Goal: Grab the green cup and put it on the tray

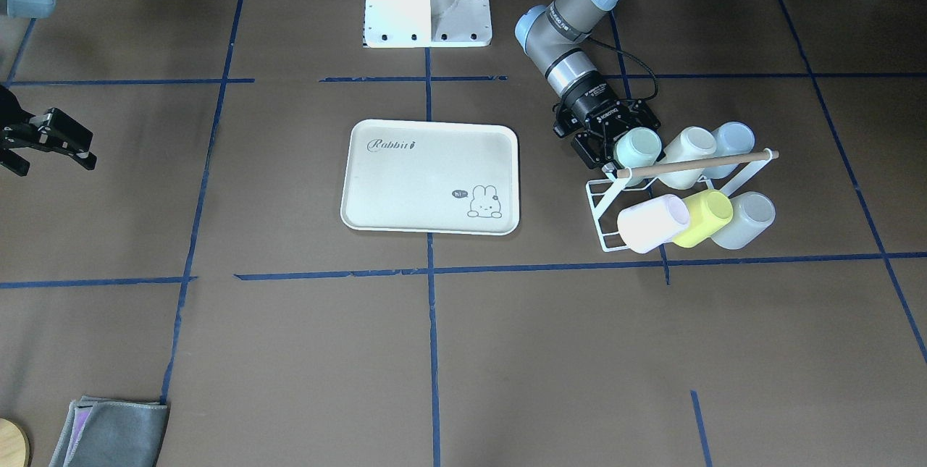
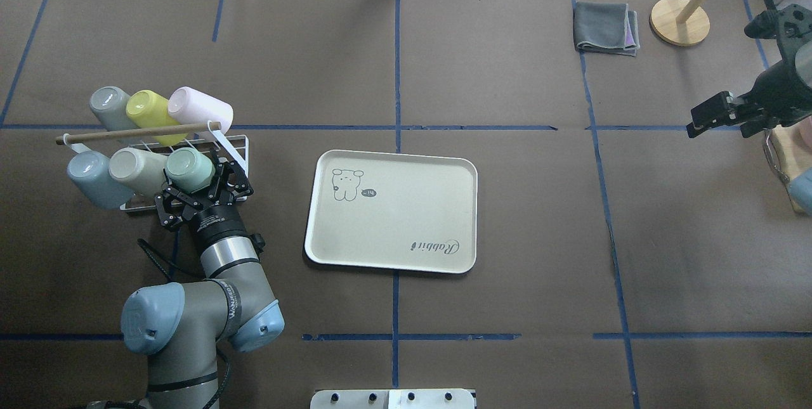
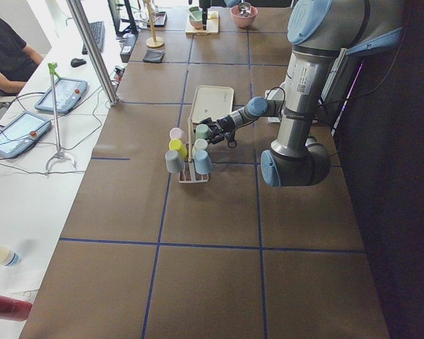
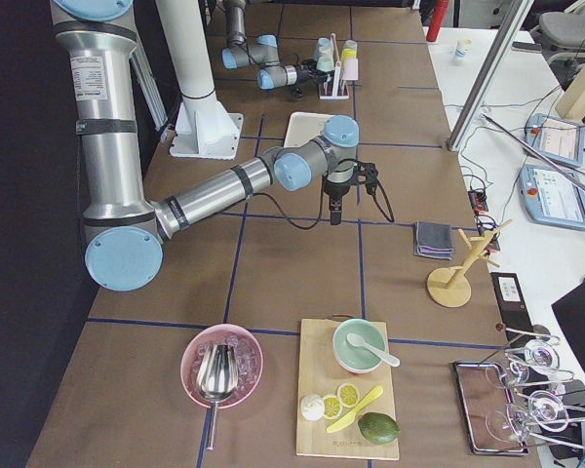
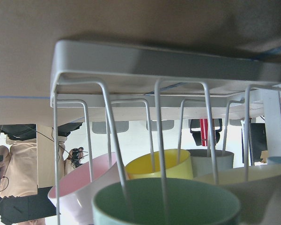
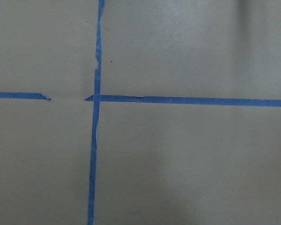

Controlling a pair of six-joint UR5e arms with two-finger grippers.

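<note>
Jaws of the left gripper [image 2: 193, 184] straddle the base of the green cup [image 2: 190, 168], but whether they press it cannot be told. That cup lies tilted on the rack's [image 2: 235, 142] near row, at the end toward the tray [image 2: 390, 250]. Beside the rack, the tray rests on the table [image 2: 507, 206]. Far past it hangs the right gripper [image 2: 701, 122], open and empty.

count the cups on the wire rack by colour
pale green cup: 1
cream cup: 1
pale blue cup: 1
grey cup: 1
yellow-green cup: 1
pink cup: 1
total: 6
</note>
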